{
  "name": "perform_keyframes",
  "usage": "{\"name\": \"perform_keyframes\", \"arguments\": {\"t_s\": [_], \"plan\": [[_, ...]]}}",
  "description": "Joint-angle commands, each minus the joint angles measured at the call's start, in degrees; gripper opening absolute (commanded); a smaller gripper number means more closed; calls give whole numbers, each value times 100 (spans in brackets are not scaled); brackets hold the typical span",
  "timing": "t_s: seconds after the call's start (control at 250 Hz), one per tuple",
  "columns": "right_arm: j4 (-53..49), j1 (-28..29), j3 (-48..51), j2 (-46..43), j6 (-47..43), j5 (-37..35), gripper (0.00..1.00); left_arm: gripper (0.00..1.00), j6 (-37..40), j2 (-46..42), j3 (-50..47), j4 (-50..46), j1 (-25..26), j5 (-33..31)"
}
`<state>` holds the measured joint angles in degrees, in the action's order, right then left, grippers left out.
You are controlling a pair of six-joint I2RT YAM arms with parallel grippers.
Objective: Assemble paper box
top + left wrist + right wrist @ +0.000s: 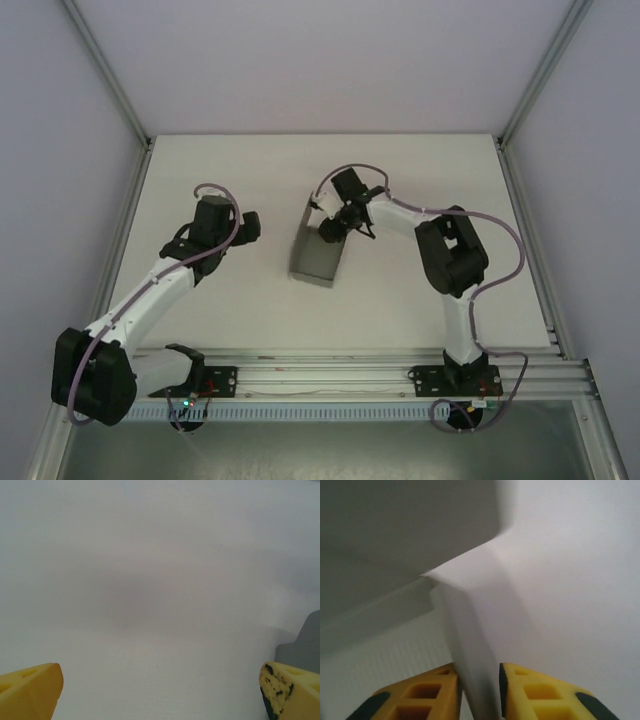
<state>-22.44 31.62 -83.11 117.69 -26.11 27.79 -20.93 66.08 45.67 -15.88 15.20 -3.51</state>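
from above, the paper box (318,252) sits open-topped mid-table (230,300), between the arms. the right gripper (331,229) is at its far right wall. the left gripper (250,228) hangs near its left side, apart from it. left wrist: jaws spread wide over bare table, with a grey edge of the box at the right. right wrist: the yellow fingers (420,695) are closing on a thin box wall.

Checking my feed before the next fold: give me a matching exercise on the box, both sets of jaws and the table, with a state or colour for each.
Things:
1 paper box
2 left jaws
3 right jaws
4 table

States:
a wide open over bare surface
b white
c grey, mid-table
d closing on a cardboard wall

Pairs: 1-c, 2-a, 3-d, 4-b
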Motion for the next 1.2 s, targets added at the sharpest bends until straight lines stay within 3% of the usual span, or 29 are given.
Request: {"name": "perform_keyframes", "arguments": {"t_s": [0.0,0.092,0.208,0.316,0.468,0.568,0.632,0.719,0.843,0.903,0.979,1.091,1.195], "plan": [[730,146,527,-572,1277,-1125,19,100,-136,-104,-64,181,-68,-200],[938,432,996,-891,2385,-2517,16,100,-190,-140,-54,190,-66,-260],[62,782,1122,-1063,4280,-3845,16,100,-203,-144,-74,249,-69,-254],[-595,1092,1193,-1052,5522,-4166,16,100,-104,-106,-116,371,-66,-73],[-1087,1344,1183,-1141,6300,-4531,21,100,159,-51,-245,700,-65,336],[-973,1418,1306,-1353,6437,-4291,35,100,423,28,-293,920,-69,821],[-794,1411,1429,-1498,6308,-4211,46,100,729,93,-316,1090,-69,1253],[-1032,1402,1282,-1692,5995,-4701,56,100,1191,217,-313,1288,-67,1761],[-1013,1335,1223,-2140,4990,-4959,80,100,1956,503,7,1009,-66,2321],[-613,1224,1408,-2414,3992,-4566,92,100,2350,651,122,972,-63,2473],[-27,962,1677,-2740,2700,-3979,98,100,2839,894,356,835,-66,2535],[-27,453,1549,-2931,971,-2583,100,100,3594,1380,966,292,-70,2833],[-339,14,1080,-2697,162,-1659,100,100,4029,1870,1484,-106,-69,2945]]}}
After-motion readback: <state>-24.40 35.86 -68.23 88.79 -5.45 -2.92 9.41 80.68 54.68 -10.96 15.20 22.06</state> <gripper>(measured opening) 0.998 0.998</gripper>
